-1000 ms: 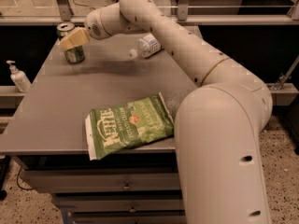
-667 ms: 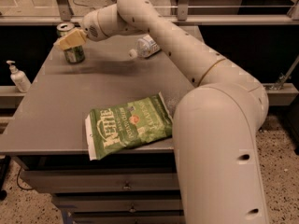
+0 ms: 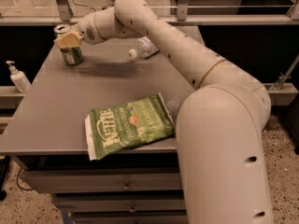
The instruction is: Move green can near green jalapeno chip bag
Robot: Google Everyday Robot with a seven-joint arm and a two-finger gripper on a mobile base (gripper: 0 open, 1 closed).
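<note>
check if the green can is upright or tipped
Upright: green can stands on its base, silver top up, gripper at its top.

Items in view:
- Desk (image 3: 65, 111): grey flat top, matte, with a stack of grey drawers (image 3: 107, 183) under its front edge.
- Clear plastic bottle (image 3: 145, 47): lying on its side near the desk's far edge, white cap pointing left and toward the front.
- Pump dispenser (image 3: 18, 77): small, white, upright on a ledge just left of the desk.
- Metal rail (image 3: 233, 18): runs across behind the desk.
- Floor (image 3: 280, 171): speckled, pale.
- Gripper (image 3: 69, 38): above the desk's far left corner.
</note>
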